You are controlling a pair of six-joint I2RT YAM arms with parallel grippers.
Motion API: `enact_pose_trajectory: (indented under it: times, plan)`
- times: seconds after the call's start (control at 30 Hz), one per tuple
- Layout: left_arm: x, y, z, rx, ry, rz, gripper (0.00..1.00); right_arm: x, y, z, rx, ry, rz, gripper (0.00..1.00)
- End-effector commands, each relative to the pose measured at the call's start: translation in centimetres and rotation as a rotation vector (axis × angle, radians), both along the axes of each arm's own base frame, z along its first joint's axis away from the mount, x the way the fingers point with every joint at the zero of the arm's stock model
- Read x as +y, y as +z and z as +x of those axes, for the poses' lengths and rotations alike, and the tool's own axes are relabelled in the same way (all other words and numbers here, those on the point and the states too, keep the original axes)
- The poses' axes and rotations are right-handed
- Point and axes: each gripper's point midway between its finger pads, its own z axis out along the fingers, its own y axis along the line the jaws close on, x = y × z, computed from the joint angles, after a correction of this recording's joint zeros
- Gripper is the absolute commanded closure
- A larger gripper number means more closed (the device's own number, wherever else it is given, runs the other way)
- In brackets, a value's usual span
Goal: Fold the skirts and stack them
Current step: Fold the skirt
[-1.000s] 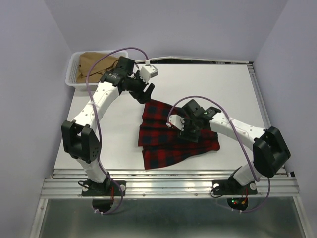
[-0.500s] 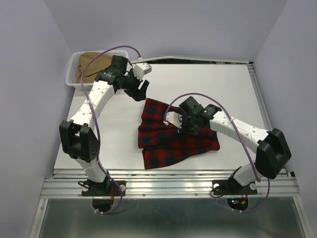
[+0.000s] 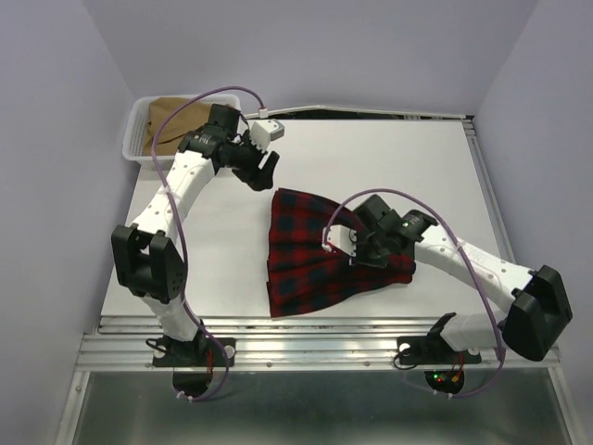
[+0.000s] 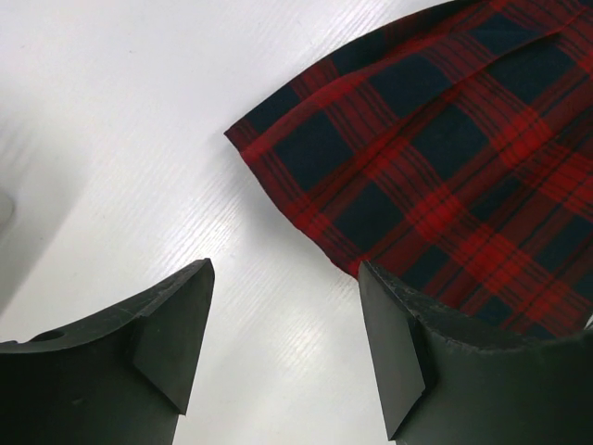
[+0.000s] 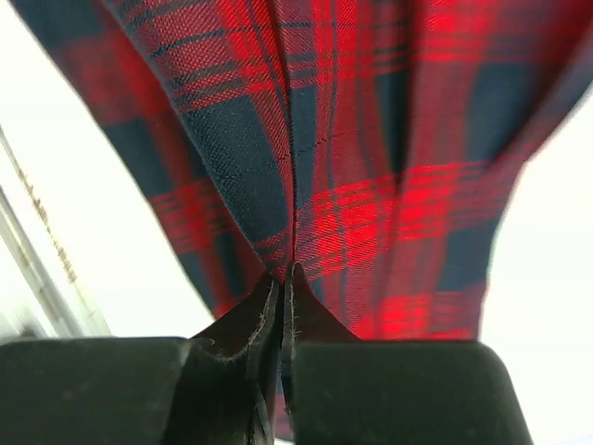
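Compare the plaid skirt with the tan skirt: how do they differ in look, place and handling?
The plaid skirt is red-and-navy tartan; the tan skirt is plain brown. The plaid skirt lies spread on the table; the tan skirt sits bunched in the white basket. The right gripper is shut on the plaid skirt; no gripper holds the tan skirt. Both are soft cloth, not yet stacked.

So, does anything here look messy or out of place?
Nothing is damaged or spilled. The pleated red-and-navy plaid skirt lies half folded, its layers not lining up, with the right arm's jaws pinched on it. The tan-brown skirt sits crumpled in the white mesh basket.
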Motion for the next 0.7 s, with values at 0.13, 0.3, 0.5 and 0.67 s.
enact_pose_trajectory:
  times: [0.13,0.3,0.5,0.67]
  plan:
    - [-1.5,-0.9,-2.6,0.105,-0.157,-0.029,0.28,-1.7,-7.2,-3.1,0.146,0.028,-0.085,0.52]
    - [-4.1,-2.5,-6.4,0.179,-0.361,0.004,0.31,0.7,-3.8,-2.1,0.138,-0.032,0.017,0.24]
    - [-5.7,-5.1,-8.3,0.265,-0.418,0.003,0.39,0.9,3.4,-0.3,0.043,-0.184,0.192,0.2]
    - [-6.5,-9.9,-8.0,0.299,-0.355,0.148,0.42,-1.6,2.0,1.7,0.071,-0.295,0.177,0.22]
